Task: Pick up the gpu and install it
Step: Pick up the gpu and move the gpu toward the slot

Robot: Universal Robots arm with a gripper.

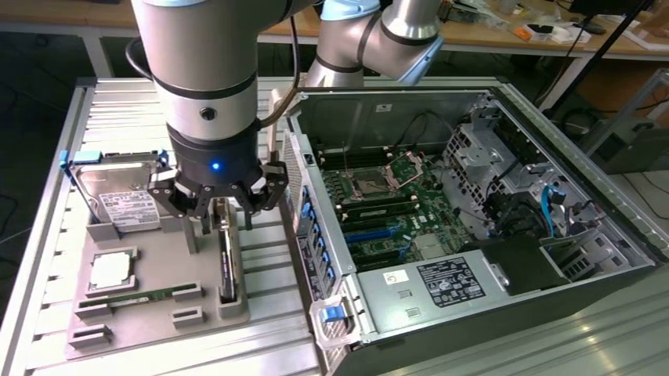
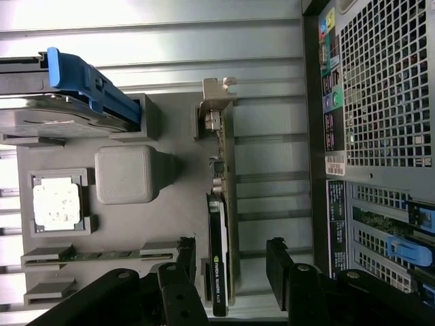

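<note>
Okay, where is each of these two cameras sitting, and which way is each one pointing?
Exterior view: high up, off the arm, looking down on the parts tray and the open computer case; the arm and gripper show.
Wrist view: on the wrist, looking down past the open gripper's fingers, which straddle the gpu.
Shared: gripper, gpu, hard drive, parts tray, computer case.
</note>
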